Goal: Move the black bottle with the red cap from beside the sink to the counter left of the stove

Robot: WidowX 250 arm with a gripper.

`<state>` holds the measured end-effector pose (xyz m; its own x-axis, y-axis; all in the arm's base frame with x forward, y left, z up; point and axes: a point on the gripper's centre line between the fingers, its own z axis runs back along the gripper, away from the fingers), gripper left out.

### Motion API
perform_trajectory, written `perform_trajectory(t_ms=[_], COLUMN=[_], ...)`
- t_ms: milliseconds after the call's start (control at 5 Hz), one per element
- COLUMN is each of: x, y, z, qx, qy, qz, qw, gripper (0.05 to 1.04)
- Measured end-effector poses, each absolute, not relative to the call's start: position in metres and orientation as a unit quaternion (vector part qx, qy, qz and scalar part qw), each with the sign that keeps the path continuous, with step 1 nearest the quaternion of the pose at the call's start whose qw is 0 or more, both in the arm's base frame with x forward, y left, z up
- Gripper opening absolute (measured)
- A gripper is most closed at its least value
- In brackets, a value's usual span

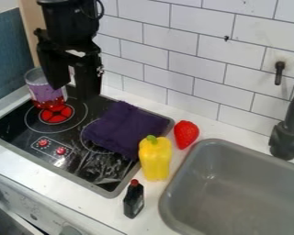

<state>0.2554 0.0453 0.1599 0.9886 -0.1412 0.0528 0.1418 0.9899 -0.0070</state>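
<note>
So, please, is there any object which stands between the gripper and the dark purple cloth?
Nothing visible stands between the gripper and the dark purple cloth; the purple-and-red container is on the gripper's other side, by the red burner.

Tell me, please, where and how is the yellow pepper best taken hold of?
Probably from above, with the gripper closing on the left and right sides of the yellow pepper, about mid-body. Its body looks longer than wide, so this spans the narrow way. The green stem is small, and the purple cloth lies close to that end.
</note>
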Motion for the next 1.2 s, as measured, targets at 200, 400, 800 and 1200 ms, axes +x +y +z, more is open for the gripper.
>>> perform_trajectory(t_ms=[200, 400, 800, 1200], x=[0.254, 0.250, 0.246, 0.243], y=[0.045, 0.018, -0.034, -0.055], z=[0.155, 0.149, 0.126, 0.106], qx=[-0.008, -0.018, -0.023, -0.043], qy=[-0.018, -0.025, -0.014, 0.027], qz=[-0.071, -0.096, -0.131, -0.150], qw=[0.997, 0.995, 0.991, 0.987], gripper=[1.001, 1.001, 1.001, 1.001])
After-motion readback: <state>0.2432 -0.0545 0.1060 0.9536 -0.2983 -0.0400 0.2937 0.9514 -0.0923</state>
